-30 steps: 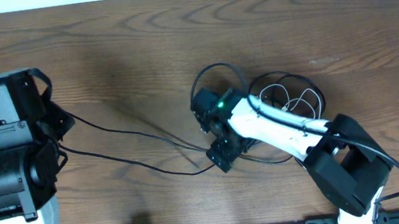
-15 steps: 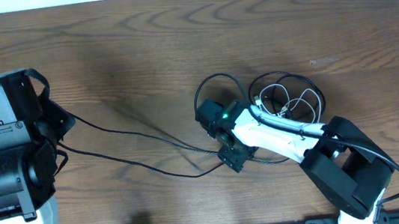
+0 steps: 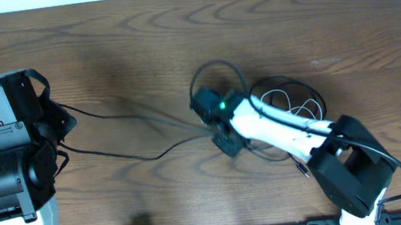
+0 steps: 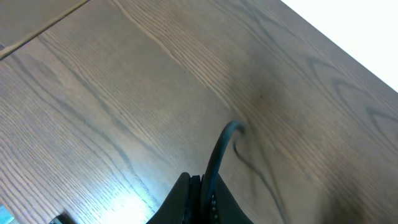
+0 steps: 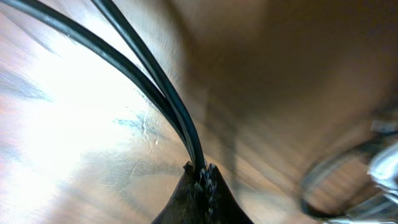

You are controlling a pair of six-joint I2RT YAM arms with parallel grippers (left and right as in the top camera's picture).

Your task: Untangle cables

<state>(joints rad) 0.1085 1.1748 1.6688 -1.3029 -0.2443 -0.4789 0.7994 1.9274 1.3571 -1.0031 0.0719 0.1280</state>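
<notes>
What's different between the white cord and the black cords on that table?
The white cord is bunched in small loops; the black cords run long across the table. The black cords are pinched in the left gripper and right gripper; the white cord lies loose. Both kinds are thin.

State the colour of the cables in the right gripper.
Black cables, pinched by the right gripper; clearest in right wrist view.

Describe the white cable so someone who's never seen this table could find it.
On the wooden table, find the right arm's white forearm, right of centre. Just beyond it lies a ring of black cable; the white cable is the thin squiggle inside, the only pale cord among black ones.
</notes>
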